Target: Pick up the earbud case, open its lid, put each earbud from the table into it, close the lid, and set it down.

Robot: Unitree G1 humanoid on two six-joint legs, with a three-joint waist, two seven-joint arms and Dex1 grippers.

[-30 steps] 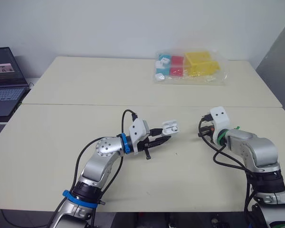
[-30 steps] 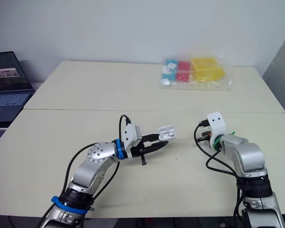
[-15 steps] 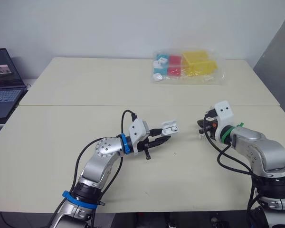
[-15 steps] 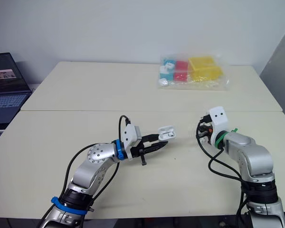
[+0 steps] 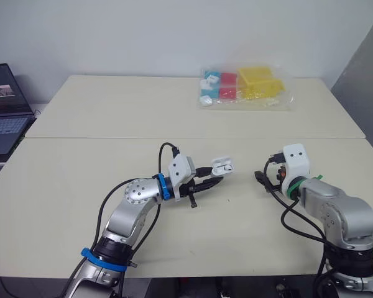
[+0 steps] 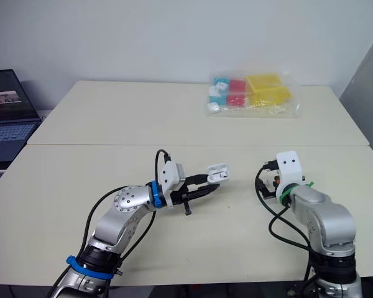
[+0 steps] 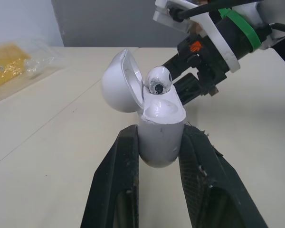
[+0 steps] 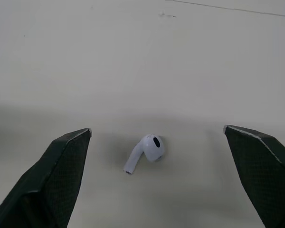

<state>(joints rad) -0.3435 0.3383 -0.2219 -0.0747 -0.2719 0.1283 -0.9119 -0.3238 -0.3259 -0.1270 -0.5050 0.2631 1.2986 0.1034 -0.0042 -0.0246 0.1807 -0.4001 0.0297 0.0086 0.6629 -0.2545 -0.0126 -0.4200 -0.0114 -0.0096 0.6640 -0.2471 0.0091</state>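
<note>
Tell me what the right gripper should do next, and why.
Probably lower the right gripper and close on the earbud. It is open, astride that earbud on the table, while the left gripper holds the case open with the other earbud already inside.

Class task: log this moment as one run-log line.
left tool: shut on earbud case, lid open, seated earbud inside | right tool: open over loose earbud on table

Head stereo pair, down over table (image 5: 81, 118) (same scene), wrist cameras close, right's apparently downward.
</note>
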